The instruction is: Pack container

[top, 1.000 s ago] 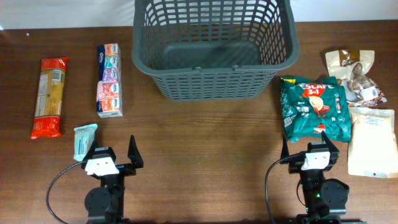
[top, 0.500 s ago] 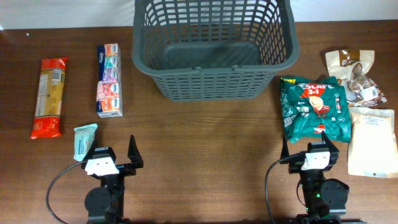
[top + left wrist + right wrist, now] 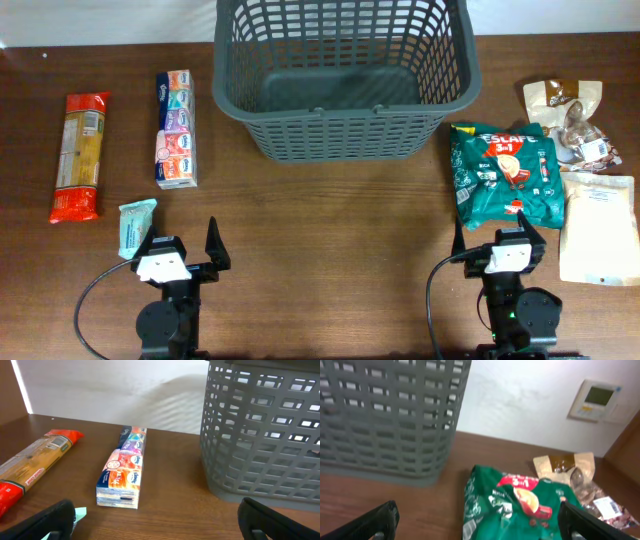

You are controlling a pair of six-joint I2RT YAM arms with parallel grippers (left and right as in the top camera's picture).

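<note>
The dark grey lattice basket (image 3: 343, 75) stands at the back middle of the table and holds nothing; it also shows in the left wrist view (image 3: 265, 435) and the right wrist view (image 3: 385, 415). My left gripper (image 3: 182, 245) is open and empty near the front left, beside a small pale green packet (image 3: 134, 225). My right gripper (image 3: 500, 238) is open and empty near the front right, just in front of a green 3-in-1 coffee bag (image 3: 503, 175), which also shows in the right wrist view (image 3: 520, 505).
A tissue multipack (image 3: 176, 127) and a red-ended pasta packet (image 3: 80, 155) lie on the left. A brown snack pouch (image 3: 568, 115) and a beige pouch (image 3: 600, 228) lie on the right.
</note>
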